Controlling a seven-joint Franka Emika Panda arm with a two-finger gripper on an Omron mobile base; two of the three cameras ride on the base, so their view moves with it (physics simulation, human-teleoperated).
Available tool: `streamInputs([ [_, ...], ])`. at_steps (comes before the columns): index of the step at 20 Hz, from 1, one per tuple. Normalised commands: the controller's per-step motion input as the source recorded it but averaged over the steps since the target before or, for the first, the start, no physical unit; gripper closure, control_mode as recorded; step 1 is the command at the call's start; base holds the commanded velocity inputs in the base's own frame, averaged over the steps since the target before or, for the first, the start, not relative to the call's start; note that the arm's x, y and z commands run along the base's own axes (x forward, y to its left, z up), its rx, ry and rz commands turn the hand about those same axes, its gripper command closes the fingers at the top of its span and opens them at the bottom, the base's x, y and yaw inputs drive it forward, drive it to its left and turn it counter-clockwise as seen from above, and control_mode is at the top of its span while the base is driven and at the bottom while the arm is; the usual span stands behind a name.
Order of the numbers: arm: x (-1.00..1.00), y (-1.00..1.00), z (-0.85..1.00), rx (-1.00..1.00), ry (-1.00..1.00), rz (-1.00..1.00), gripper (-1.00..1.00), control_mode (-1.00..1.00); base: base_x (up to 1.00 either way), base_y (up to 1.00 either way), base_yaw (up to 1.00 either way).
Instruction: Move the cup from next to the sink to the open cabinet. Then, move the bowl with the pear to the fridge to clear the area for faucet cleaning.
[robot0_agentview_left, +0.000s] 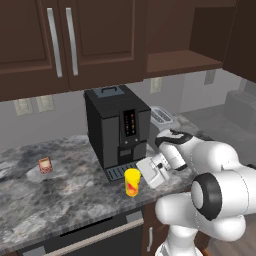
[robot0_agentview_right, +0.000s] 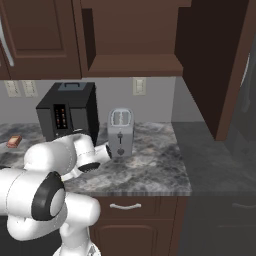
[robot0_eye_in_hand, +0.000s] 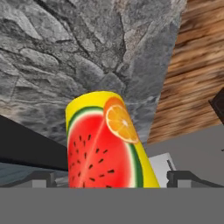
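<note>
The cup, a small yellow tumbler printed with a watermelon slice and an orange slice, stands on the grey stone counter just in front of the coffee machine, near the counter's front edge. My gripper reaches in low from the right and is open. In the hand view the cup sits between the two dark fingertips, with a gap on each side. The open cabinet is up and to the right, a dark brown compartment with a bare shelf board.
A black coffee machine stands right behind the cup. A silver toaster is to its right. A small red-labelled packet lies at the left of the counter. The cabinet's open door juts out on the right.
</note>
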Motion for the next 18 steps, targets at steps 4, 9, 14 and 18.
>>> streamInputs([
  [4, 0.0, 0.22, -0.05, 0.0, 0.01, 0.0, -1.0, -1.0, 0.0, 0.0, 0.0],
  [9, 0.0, 0.16, -0.03, 0.0, 0.03, 0.0, 1.0, -1.0, 0.0, 0.0, 0.0],
  [14, -0.03, 0.0, 0.08, 0.0, -0.01, 0.0, 1.0, -1.0, 0.0, 0.0, 0.0],
  [18, -0.37, -0.22, 0.94, 0.05, -0.16, -0.02, 1.0, -1.0, 0.0, 0.0, 0.0],
])
